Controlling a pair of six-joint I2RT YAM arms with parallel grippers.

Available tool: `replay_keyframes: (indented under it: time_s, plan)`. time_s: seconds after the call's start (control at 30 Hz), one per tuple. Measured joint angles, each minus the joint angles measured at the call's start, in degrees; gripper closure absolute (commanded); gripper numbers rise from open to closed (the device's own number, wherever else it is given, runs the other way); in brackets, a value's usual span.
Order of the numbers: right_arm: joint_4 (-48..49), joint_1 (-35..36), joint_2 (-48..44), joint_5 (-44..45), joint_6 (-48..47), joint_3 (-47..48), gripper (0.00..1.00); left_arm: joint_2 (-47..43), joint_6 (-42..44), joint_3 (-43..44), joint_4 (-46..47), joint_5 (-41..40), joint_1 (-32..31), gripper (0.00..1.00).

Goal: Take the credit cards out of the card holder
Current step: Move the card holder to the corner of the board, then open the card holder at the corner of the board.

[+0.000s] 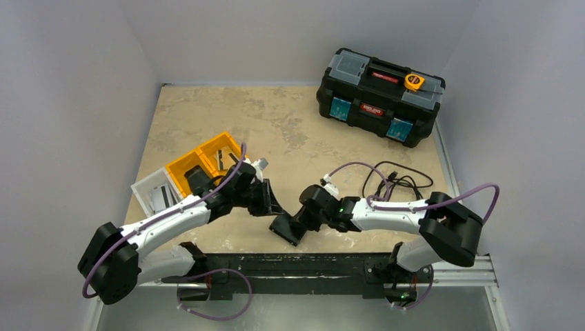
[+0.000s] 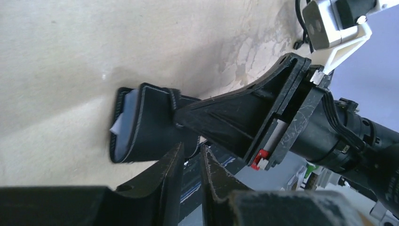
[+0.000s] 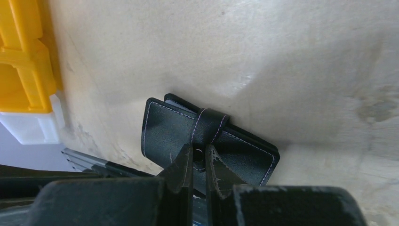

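The black card holder is lifted just off the table near its front edge. My right gripper is shut on its strap at the snap and reaches in from the right. In the left wrist view the holder gapes at its left end, where the pale edges of the credit cards show. My left gripper sits above the holder, at its left side, jaws nearly together. A dark glossy flat piece shows in the slit; whether it is pinched is unclear.
Orange bins and a white bin stand at the left, close behind my left arm. A black toolbox sits at the back right. Black cables lie behind my right arm. The black mounting rail runs along the near edge.
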Motion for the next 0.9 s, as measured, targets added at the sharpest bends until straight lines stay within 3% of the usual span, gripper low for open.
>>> replay_keyframes:
  time_s: [0.2, 0.57, 0.9]
  plan:
    - [1.62, 0.70, 2.71, 0.24, 1.81, 2.10, 1.00, 5.95, -3.43, -1.95, 6.38, 1.07, -2.86, 1.00]
    - [-0.26, 0.85, -0.07, 2.49, 2.43, 1.11, 1.00, 13.38, -5.77, -2.95, 4.33, -6.82, -3.96, 1.00]
    - [0.50, 0.94, -7.10, 2.29, 3.69, -3.04, 1.00, 16.87, -5.44, 0.04, 2.43, -7.78, -4.28, 1.00]
